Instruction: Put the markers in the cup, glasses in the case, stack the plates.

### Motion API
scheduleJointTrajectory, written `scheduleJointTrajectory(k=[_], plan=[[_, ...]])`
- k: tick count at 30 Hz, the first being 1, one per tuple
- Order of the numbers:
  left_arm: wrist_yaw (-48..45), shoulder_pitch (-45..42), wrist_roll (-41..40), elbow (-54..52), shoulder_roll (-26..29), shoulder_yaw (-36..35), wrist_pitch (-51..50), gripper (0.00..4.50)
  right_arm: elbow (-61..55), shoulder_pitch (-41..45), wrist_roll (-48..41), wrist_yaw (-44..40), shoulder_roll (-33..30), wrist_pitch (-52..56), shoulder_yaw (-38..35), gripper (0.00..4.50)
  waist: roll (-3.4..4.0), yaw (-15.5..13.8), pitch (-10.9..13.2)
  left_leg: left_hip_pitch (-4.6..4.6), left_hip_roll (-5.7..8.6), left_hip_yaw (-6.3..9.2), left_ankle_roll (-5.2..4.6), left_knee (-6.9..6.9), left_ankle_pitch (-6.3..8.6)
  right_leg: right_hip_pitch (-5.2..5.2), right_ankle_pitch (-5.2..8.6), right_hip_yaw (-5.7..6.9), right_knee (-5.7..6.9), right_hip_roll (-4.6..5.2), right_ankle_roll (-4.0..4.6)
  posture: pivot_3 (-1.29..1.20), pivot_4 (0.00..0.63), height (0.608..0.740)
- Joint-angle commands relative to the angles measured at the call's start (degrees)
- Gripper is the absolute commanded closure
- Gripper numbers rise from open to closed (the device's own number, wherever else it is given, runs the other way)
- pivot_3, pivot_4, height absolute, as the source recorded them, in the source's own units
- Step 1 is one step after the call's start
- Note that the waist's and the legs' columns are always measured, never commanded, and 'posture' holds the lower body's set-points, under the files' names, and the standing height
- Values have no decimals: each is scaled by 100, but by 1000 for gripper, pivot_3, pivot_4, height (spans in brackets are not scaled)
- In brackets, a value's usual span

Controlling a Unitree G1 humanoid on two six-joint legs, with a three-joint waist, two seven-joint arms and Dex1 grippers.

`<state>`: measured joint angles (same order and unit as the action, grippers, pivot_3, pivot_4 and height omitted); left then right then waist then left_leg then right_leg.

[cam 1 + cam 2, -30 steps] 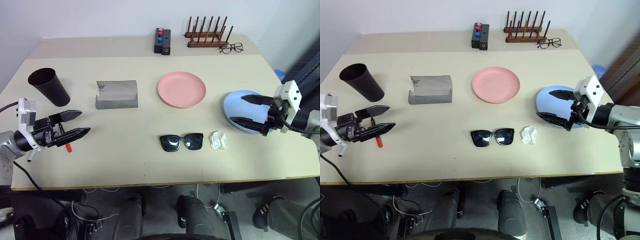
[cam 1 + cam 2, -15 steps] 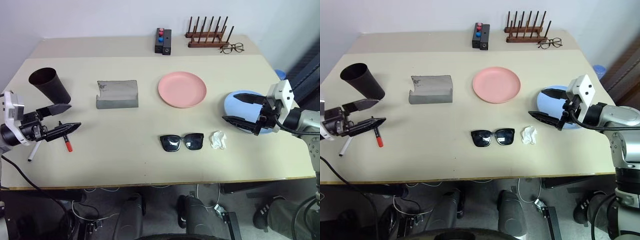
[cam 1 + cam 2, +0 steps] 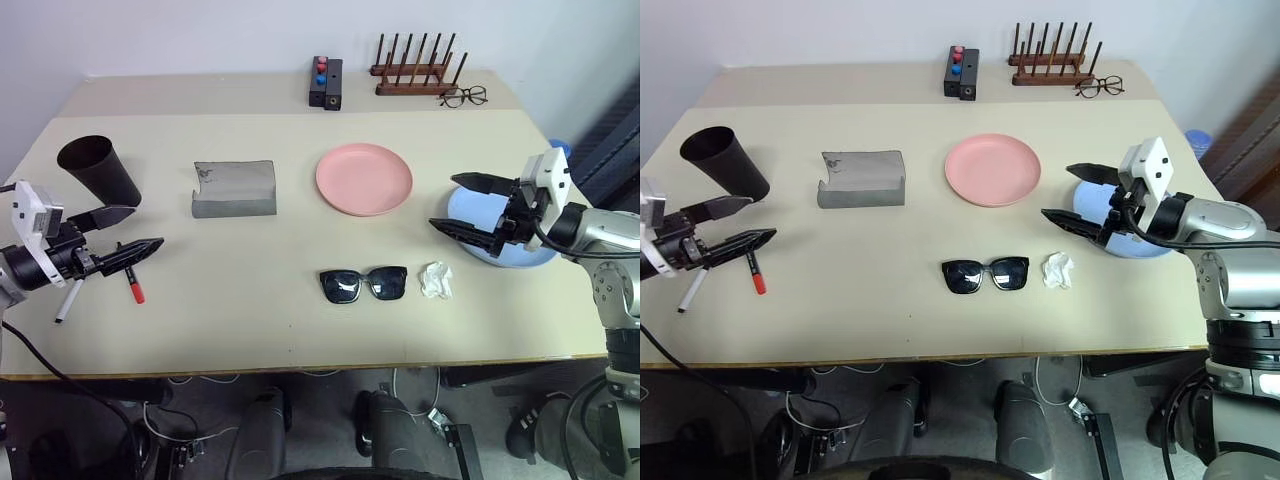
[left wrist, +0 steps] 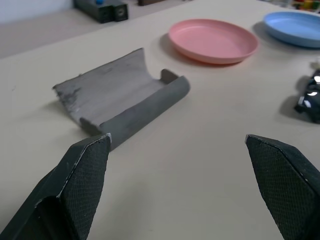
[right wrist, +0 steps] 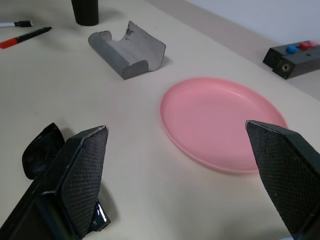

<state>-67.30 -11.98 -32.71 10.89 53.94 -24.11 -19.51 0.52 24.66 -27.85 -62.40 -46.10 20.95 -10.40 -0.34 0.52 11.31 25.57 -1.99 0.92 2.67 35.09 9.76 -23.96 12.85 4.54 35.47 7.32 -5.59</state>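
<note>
Head views, w/ the pink plate (image 3: 364, 178) as your landmark: the case (image 3: 234, 188) lies just left of it, flap open; the cup (image 3: 98, 172) stands far left, past the case; the sunglasses (image 3: 363, 284) lie nearer you than the plate, lenses up, w/ a crumpled white scrap (image 3: 436, 280) beside them; the blue plate (image 3: 503, 238) sits right of the pink one, apart from it. The red-ended marker (image 3: 132, 286) and a white pen (image 3: 68, 299) lie far left, nearer you than the cup. Your left gripper (image 3: 128, 245) hovers over the marker, jaws spread wide, nothing in them; your right gripper (image 3: 470, 206) hangs over the blue plate's near-left rim, also wide open and empty. Left wrist view: case (image 4: 122, 99) dead ahead, pink plate (image 4: 213, 41) beyond it, blue plate (image 4: 293, 28) further still; both fingertips (image 4: 85, 165) far apart. Right wrist view: pink plate (image 5: 224, 121) ahead, case (image 5: 127, 49) past it, marker (image 5: 25, 38) and cup base (image 5: 86, 12) at the far end, sunglasses (image 5: 42, 152) close by the fingers. Handling, prob.: marker is light and slim, will roll, so pinch mid-barrel. Plates look stiff plastic, smooth; grab by the rim edge. Sunglasses are rigid but scratchable: take the bridge, not the lenses. Case is soft felt, may slide or sag when you push in.
</note>
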Motion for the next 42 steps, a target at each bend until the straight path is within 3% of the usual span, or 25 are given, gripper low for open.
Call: scheduleJointTrajectory(k=[1, 8, 12, 20, 25, 30, 42], plan=[[253, 30, 183, -141, 173, -192, 56, 35, -238, -137, -157, -48, -14, 107, -82, 0, 0, 0, 0, 0, 0, 0, 0, -1, 0, 0, 0, 0, 0, 0, 0, 0, 150, 740], [956, 400, -132, -510, 695, -707, -1768, 35, -394, -2, -315, -95, 183, -18, -29, 0, 1, 27, 1, -2, -6, -1, 0, -2, 0, -4, 8, -1, 3, -5, -12, 0, 150, 740], [1630, 402, 581, -75, 859, -657, -1448, 35, -259, 51, -160, -82, 310, -208, 97, 0, 3, 2, 2, -2, -7, -1, 2, -2, 1, -5, 12, -1, 2, -6, -17, 0, 150, 740], [2068, 571, 1142, 189, 1198, -276, -2234, 35, -238, 46, -156, -93, 399, -188, 196, 0, 1, -8, 1, 2, -7, -3, 4, -5, 2, -11, 6, -1, -1, -6, -7, 0, 150, 740], [2029, 500, 1067, 262, 1148, -125, -2896, 35, -833, 156, -1368, -83, 466, 697, -308, 0, 2, 5, 1, 2, -7, -3, 4, -7, 2, -12, 3, -2, 1, -6, -3, 0, 150, 740], [2118, 297, 1173, 294, 1003, 127, -2870, 35, -1311, -74, -1771, -60, 544, 872, -359, 0, -1, -3, 0, 1, -9, -3, 4, -7, 2, -12, 2, -2, 1, -6, -1, 0, 150, 740], [1877, 36, 1346, 597, 1052, 584, -2547, 35, -1512, -120, -1373, -615, 443, 314, 83, 0, -1, -1, 0, 2, -9, -4, 4, -7, 2, -14, 2, -3, 0, -6, -1, 0, 150, 740]])
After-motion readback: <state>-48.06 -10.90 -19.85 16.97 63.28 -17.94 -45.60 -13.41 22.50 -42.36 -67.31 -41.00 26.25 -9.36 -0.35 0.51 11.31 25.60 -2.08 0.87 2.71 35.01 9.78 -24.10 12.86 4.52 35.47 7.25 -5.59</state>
